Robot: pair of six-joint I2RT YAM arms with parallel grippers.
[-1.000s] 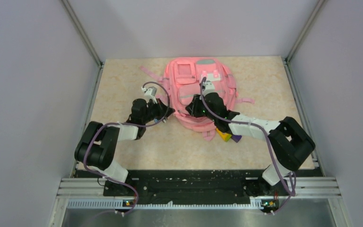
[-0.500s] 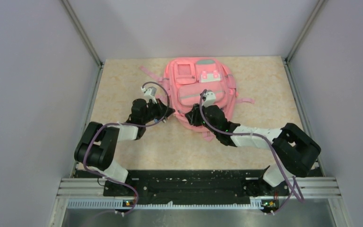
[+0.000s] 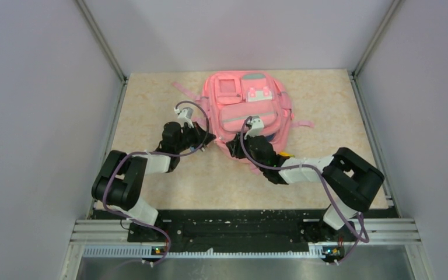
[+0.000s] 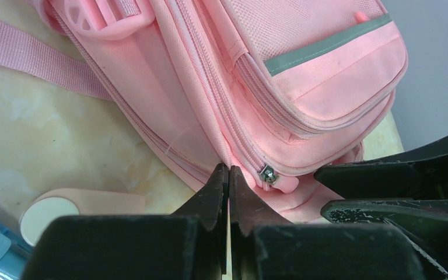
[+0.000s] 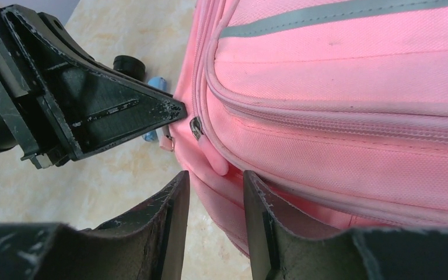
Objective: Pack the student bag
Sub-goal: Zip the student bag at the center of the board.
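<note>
The left fingers [image 4: 210, 198] are found shut against the corner seam of the large soft pink fabric backpack [image 3: 239, 116], laid flat on the worktop [image 3: 151, 105]. The right fingers [image 5: 170, 221] are held partly apart, empty, beside its closed zip [image 5: 196, 126]. Packing is judged unstarted.

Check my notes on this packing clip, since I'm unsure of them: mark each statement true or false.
1. The student bag lies on the table. True.
2. The left tool is wide open. False: it is shut, tips at the bag's near edge.
3. The right tool has its fingers apart. True.
4. The bag is blue. False: it is pink with grey-green trim.
5. Both tools are at the bag's far end. False: both are at its near end.
</note>
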